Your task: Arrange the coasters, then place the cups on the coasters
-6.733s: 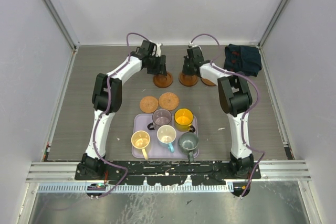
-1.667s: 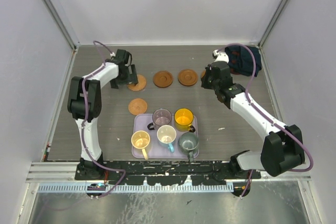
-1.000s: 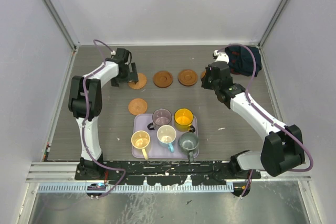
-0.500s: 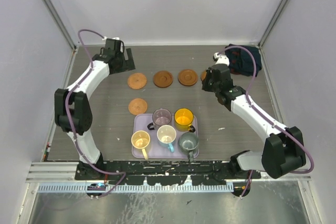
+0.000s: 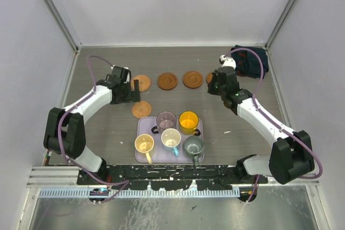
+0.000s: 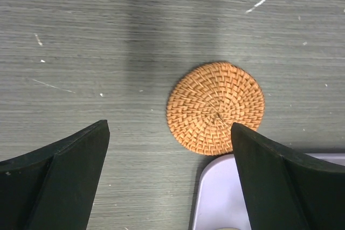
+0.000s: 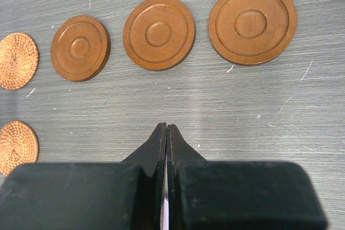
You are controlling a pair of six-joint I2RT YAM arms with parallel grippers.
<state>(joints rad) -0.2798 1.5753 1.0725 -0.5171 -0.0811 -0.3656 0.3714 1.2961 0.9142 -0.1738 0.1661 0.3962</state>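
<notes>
My left tool [image 6: 170, 130] stands spread wide, gripping nothing and touching nothing. Between its two dark fingers [image 6: 59, 171] I see a woven coaster [image 6: 215, 107] lying flat on the grey surface [image 6: 81, 52]. It sits closer to the right finger, with a corner of the lavender tray [image 6: 215, 203] just beside it. A second woven coaster [image 5: 141, 82] lies farther back and starts a row along the far side, with three ringed wooden coasters [image 7: 159, 33] to its right. From above, the rightmost of these is partly hidden under my right arm [image 5: 253, 114]. My right tool [image 7: 166, 130] is pinched fully shut with nothing between its fingers, and it hangs above bare surface on the near side of that row. Every disc is round and lies flat, so none has a long axis. The five cups [image 5: 171, 139] stand upright, mouths up, on the tray: purple and yellow-orange behind; cream-yellow, white and grey-green in front. The front three handles point toward the near edge. A dark cloth [image 5: 249, 60] sits in the far right corner.
</notes>
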